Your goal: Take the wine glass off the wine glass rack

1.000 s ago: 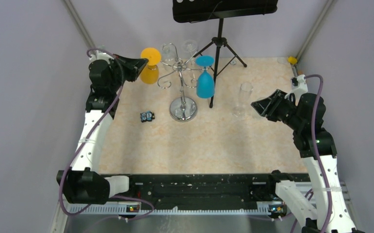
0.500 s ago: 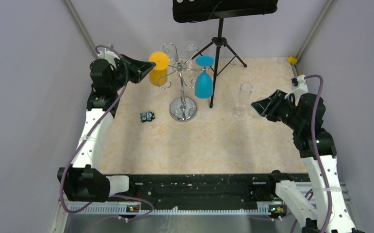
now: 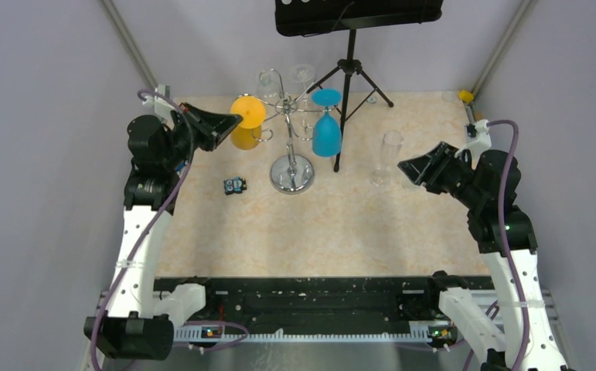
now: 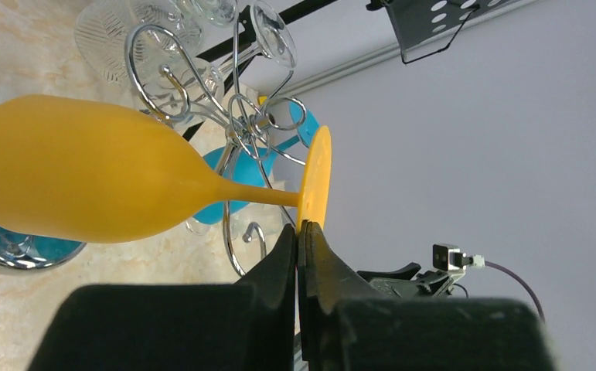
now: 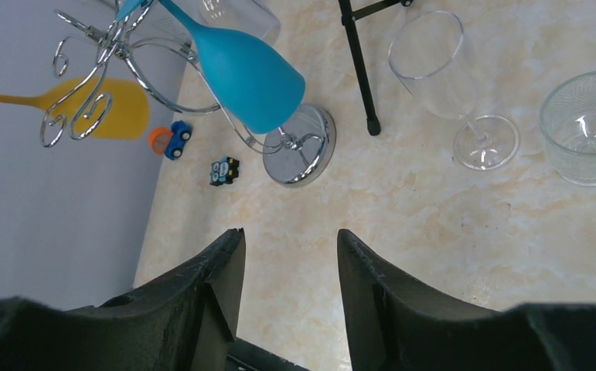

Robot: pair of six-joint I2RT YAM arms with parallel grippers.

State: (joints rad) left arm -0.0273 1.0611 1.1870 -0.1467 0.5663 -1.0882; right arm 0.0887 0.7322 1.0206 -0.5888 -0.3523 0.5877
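My left gripper (image 3: 235, 118) (image 4: 300, 227) is shut on the rim of the foot of an orange wine glass (image 3: 246, 113) (image 4: 86, 182) (image 5: 117, 108). The glass hangs foot up and bowl down, just left of the chrome wine glass rack (image 3: 291, 171) (image 4: 236, 124) (image 5: 306, 147). Its stem lies close to a curled hook arm; I cannot tell if they touch. A blue wine glass (image 3: 327, 133) (image 5: 240, 69) hangs on the rack's right side, and clear glasses (image 3: 302, 73) hang at its back. My right gripper (image 3: 404, 165) (image 5: 291, 236) is open and empty, above the table at the right.
A clear glass (image 3: 389, 158) (image 5: 449, 77) stands upright just left of the right gripper. A glass bowl (image 5: 588, 127) sits to the right of it. A black tripod (image 3: 349, 69) (image 5: 360, 69) stands behind the rack. Small toys (image 3: 234, 185) (image 5: 223, 171) lie left of the rack's base.
The left arm has carried the orange glass first right toward the rack, then nearer to me. The right gripper's jaws have spread a little wider; that arm has barely moved.
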